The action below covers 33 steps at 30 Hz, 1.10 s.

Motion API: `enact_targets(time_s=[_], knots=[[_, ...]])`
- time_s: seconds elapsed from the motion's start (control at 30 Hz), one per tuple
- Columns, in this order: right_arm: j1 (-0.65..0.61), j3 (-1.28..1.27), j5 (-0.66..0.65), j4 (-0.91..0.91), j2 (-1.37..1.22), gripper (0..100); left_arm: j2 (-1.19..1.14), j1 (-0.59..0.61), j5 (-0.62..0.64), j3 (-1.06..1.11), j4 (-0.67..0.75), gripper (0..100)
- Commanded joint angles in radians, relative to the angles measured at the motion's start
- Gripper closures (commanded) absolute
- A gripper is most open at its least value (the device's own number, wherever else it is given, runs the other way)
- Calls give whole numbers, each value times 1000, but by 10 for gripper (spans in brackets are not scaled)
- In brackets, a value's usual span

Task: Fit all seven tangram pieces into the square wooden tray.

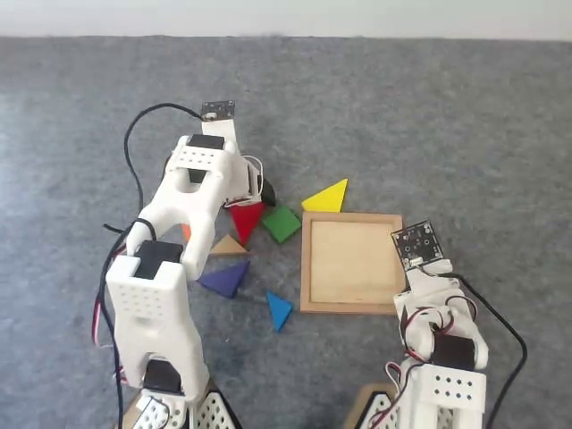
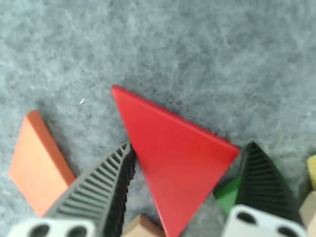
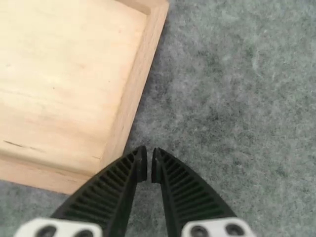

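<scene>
The red triangle (image 2: 177, 158), flat and glossy, is lying on the grey felt table (image 1: 465, 116) to the left of the square wooden tray (image 1: 350, 307), with its sharp corner pointing toward the arm bases. The left end effector (image 2: 188, 148) is holding its fingers apart on both sides of the triangle. The right end effector (image 3: 149, 153) is keeping its fingers together beside the tray's corner.

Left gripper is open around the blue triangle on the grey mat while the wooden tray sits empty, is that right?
Not quite. The left gripper is open around the red triangle, not a blue one, as the left wrist view shows. The wooden tray does sit empty.
</scene>
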<state>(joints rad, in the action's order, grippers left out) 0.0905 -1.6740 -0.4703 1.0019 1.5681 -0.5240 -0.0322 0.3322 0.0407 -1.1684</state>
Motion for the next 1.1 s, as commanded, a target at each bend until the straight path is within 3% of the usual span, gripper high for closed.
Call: enact_targets(time_s=[0.0, 0.33, 0.6, 1.07], knots=[[1, -17, 3, -19, 10, 959, 5, -20, 14, -36, -3, 670], [1, -17, 3, -19, 10, 959, 5, -21, 51, -39, 8, 672], [1, -17, 3, -19, 10, 959, 5, -23, 49, -36, 2, 736], [1, -17, 3, -19, 10, 959, 15, -52, -8, -39, -18, 778]])
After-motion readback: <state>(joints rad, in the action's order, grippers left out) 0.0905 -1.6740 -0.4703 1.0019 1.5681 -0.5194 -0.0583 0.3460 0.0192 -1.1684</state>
